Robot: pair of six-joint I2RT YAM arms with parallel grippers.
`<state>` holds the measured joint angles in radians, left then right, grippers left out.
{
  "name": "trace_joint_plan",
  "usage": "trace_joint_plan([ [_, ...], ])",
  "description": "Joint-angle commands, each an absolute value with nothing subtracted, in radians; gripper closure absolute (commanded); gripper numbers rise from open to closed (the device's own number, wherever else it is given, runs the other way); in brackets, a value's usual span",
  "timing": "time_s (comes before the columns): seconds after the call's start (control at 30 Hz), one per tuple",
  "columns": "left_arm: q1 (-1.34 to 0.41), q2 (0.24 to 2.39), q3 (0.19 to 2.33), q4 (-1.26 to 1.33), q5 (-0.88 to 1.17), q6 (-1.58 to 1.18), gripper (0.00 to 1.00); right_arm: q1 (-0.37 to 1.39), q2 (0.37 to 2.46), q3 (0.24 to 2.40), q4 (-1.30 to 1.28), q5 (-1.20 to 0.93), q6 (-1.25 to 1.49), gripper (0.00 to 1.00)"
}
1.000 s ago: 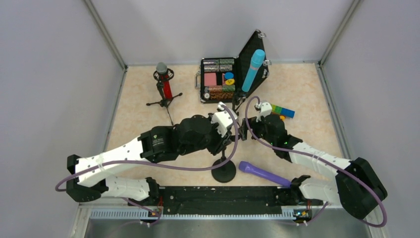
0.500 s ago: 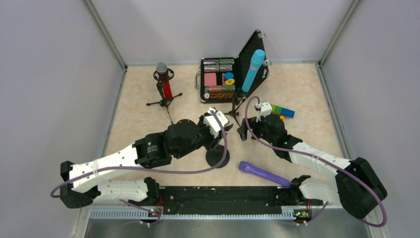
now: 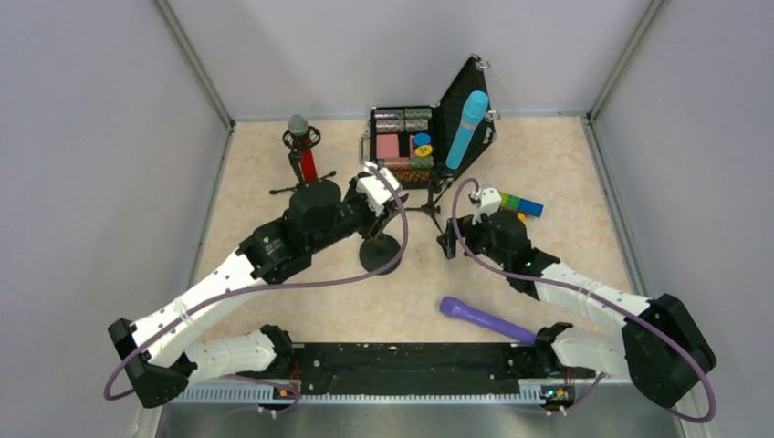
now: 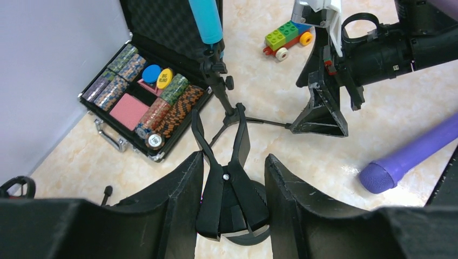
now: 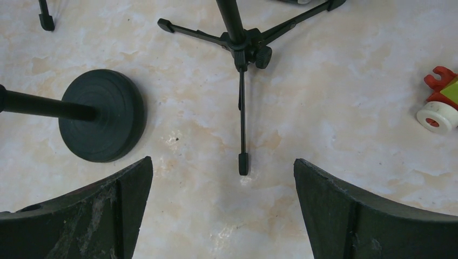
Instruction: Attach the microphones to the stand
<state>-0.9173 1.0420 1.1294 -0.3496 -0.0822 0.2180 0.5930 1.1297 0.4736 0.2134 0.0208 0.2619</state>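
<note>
- Microphones in three places: red microphone (image 3: 308, 167) upright in a tripod stand (image 3: 297, 189) at the back left; blue microphone (image 3: 465, 128) clipped in a second tripod stand (image 5: 246, 46), slanting up in front of the open chip case (image 3: 402, 146); purple microphone (image 3: 484, 319) flat on the table (image 3: 566, 164) (mesh head toward the middle), near the right arm's base.
- Round-base stand (image 3: 381, 253) mid-table, between the two tripods, pole rising to the left arm's wrist.
- Left gripper (image 4: 233, 157) at the top of that pole, fingers part-way apart and clamped on the black clip (image 4: 227, 199), both inner faces against its sides.
- Right gripper (image 5: 221, 160) low over the table, fingers spread wide with nothing held; one foot of the second tripod stand below the gap, round base off to the left in the wrist view.
- Brick car (image 3: 518, 204) on the table just behind the right gripper, apart from it.
</note>
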Motion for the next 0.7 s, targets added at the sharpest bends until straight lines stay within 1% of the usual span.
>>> trace_joint_plan([
  [0.0, -0.806, 1.053, 1.198, -0.228, 0.197, 0.243, 1.0, 0.597, 1.084, 0.524, 0.207, -0.016, 0.215, 0.01],
  [0.1, -0.732, 1.077, 1.217, -0.235, 0.32, 0.247, 1.0, 0.597, 1.066, 0.522, 0.193, -0.051, 0.185, 0.01],
  [0.33, -0.605, 1.158, 1.27, -0.237, 0.519, 0.255, 1.0, 0.597, 1.035, 0.548, 0.123, -0.145, 0.13, 0.01],
  [0.67, -0.484, 1.18, 1.244, -0.21, 0.737, 0.316, 1.0, 0.597, 0.971, 0.543, 0.061, -0.156, 0.105, 0.01],
])
